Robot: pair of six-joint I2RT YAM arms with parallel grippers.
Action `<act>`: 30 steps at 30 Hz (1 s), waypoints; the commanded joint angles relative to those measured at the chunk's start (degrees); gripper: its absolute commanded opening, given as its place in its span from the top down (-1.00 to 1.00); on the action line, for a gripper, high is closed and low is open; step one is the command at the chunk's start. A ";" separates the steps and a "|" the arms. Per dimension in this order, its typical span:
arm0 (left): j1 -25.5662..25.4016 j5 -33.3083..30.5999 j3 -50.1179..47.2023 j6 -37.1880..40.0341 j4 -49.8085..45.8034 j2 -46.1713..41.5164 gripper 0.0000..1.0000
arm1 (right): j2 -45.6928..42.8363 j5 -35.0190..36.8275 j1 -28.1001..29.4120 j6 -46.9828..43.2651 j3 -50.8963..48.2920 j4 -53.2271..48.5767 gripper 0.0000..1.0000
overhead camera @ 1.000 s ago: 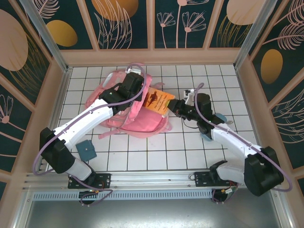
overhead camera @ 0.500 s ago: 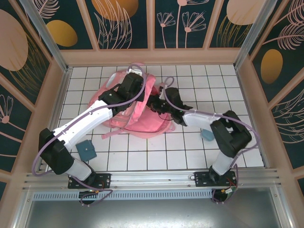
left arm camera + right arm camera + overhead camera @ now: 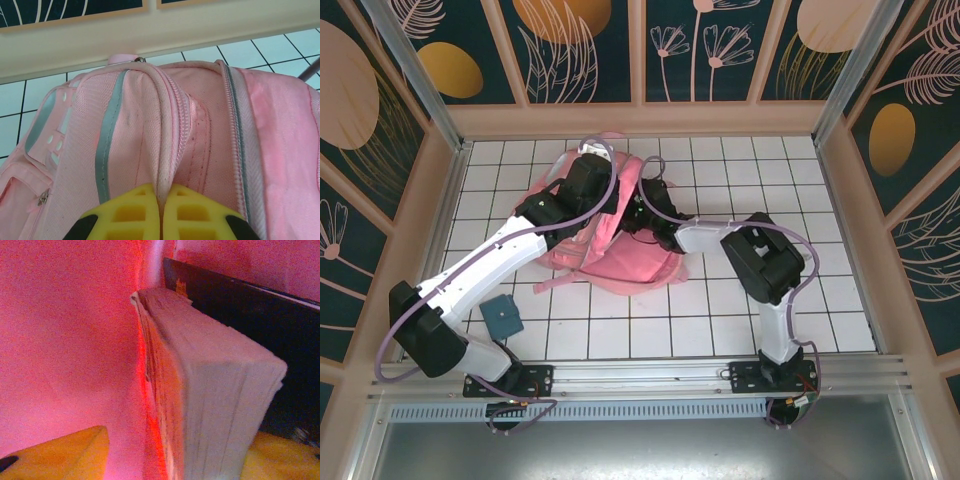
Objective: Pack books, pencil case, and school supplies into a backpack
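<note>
The backpack (image 3: 620, 262) is lying on the surface (image 3: 720, 310), with the left tool (image 3: 160, 212) pinched tight on the fold by its zipper (image 3: 176, 120). The right tool (image 3: 180, 440) is inside it with a book (image 3: 210, 370) between its fingers (image 3: 55, 455), beside a black book (image 3: 260, 330). It's open, not actually gripping.

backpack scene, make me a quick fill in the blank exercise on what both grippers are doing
1. The left gripper pinches the rim of the ____ backpack.
2. The right gripper is open around a book inside it, beside a ____ paperback.
3. A small teal square lies on the table near the ____ arm's base.
Missing: pink; black; left.
</note>
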 commanded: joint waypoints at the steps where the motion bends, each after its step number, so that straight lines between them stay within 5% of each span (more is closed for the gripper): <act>1: -0.26 -3.16 1.42 0.43 9.32 -3.21 1.00 | -8.37 2.21 -0.45 -0.32 -5.62 1.37 -0.34; 10: -0.32 -1.93 1.35 0.25 10.61 -1.97 1.00 | -27.06 3.56 -3.84 -2.61 -21.94 -6.13 -0.40; 18: -0.33 9.87 1.37 -1.89 12.48 4.08 0.78 | -42.60 10.89 -13.28 -8.54 -29.83 -21.92 -0.39; 22: -0.25 13.29 3.03 -4.45 13.75 9.31 1.00 | -48.58 12.85 -17.56 -11.72 -30.25 -27.90 -0.40; 30: 0.24 12.22 19.25 -6.61 12.84 23.74 1.00 | -52.99 12.20 -19.83 -16.34 -28.51 -32.27 -0.41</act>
